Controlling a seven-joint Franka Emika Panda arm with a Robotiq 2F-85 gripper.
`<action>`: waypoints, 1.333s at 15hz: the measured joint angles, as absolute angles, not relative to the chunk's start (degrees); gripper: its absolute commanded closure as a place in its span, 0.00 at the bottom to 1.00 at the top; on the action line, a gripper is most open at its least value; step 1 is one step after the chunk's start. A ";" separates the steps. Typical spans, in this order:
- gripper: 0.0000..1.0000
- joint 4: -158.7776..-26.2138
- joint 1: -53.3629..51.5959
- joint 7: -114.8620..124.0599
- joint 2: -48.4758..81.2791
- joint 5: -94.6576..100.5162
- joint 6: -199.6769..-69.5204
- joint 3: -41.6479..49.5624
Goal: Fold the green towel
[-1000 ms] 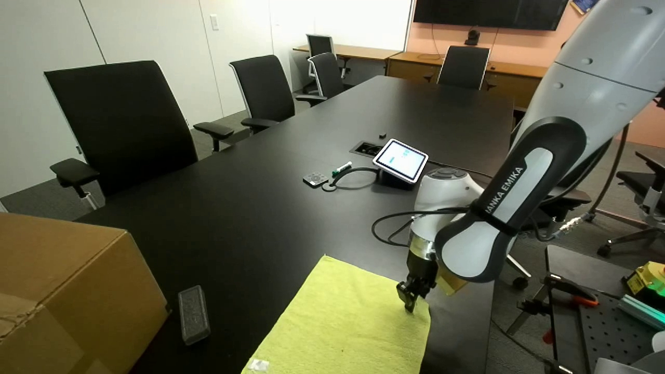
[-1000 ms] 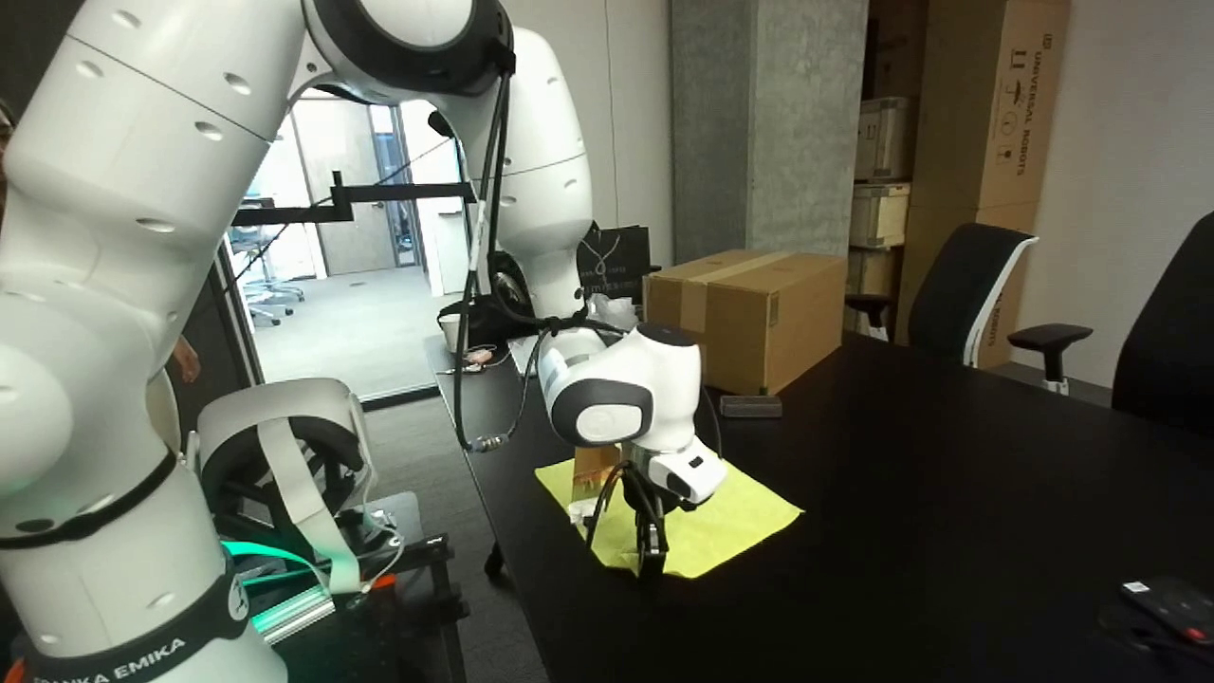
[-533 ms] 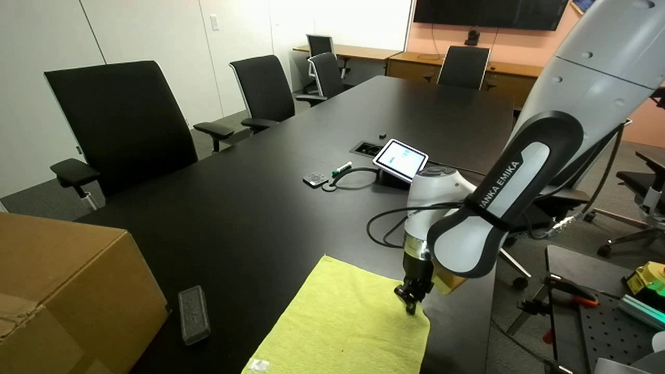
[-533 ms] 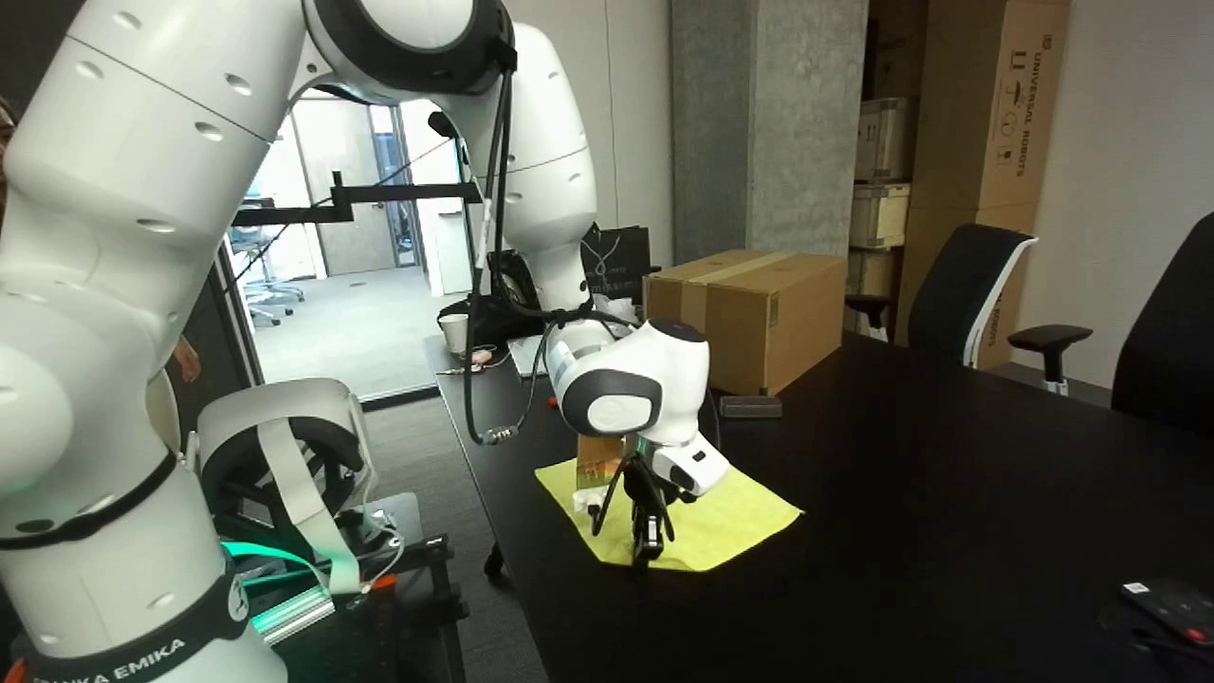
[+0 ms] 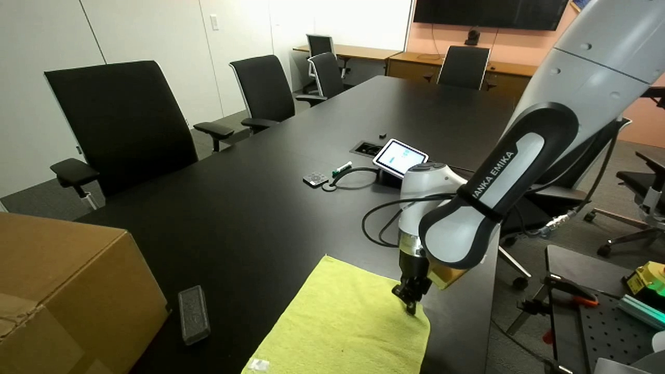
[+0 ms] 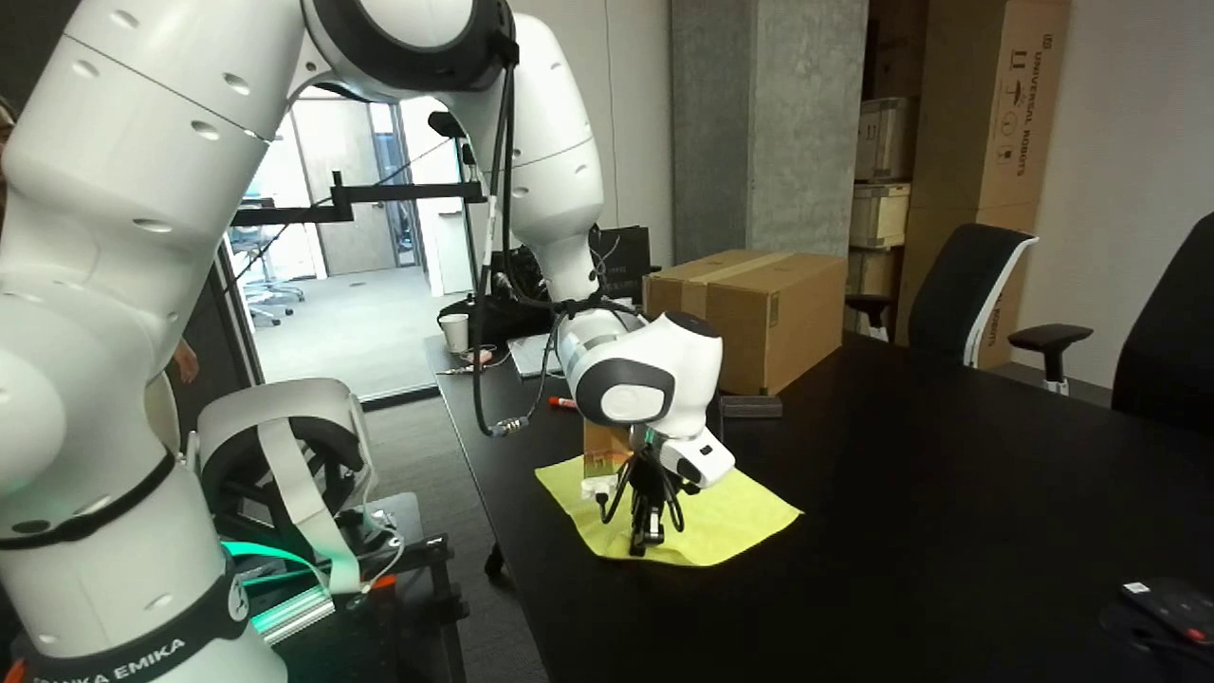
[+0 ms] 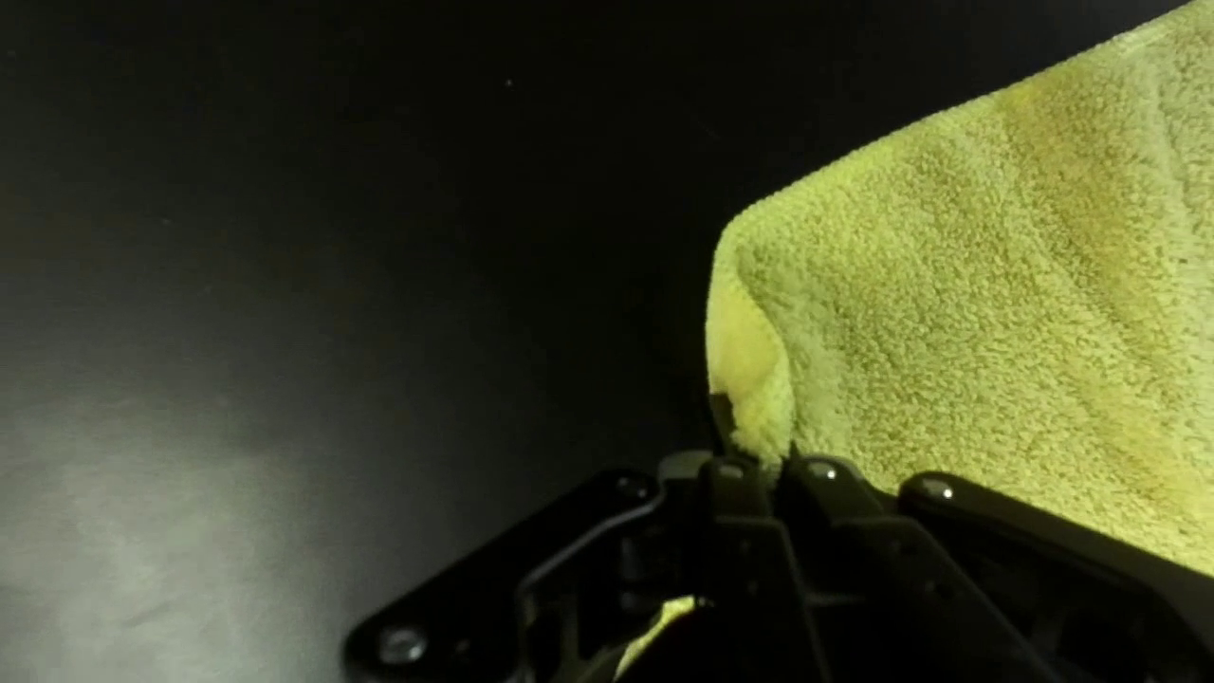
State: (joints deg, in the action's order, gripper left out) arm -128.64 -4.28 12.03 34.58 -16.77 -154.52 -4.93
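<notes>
Grasp Was Made, Fold Was Not

The green towel [image 5: 353, 322] lay spread near one long edge of the tabletop [image 6: 901, 493]. The gripper [image 7: 770, 462] pinched the towel's border near its corner. Grasping for the fold seemed in hand; next, that border likely needed carrying over the rest, along that tabletop edge.

In the last second you pulled the tool [image 7: 766, 457] and one corner of the green towel [image 5: 345, 319] inward; adjoining edge followed.
</notes>
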 measured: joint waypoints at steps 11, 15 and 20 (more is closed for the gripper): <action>0.99 -110.14 -0.79 9.65 35.94 -16.44 -134.19 -4.57; 0.99 -98.92 -1.01 9.46 39.93 -15.96 -125.36 -4.59; 0.99 -84.65 -1.03 9.50 46.84 -15.89 -114.43 -4.49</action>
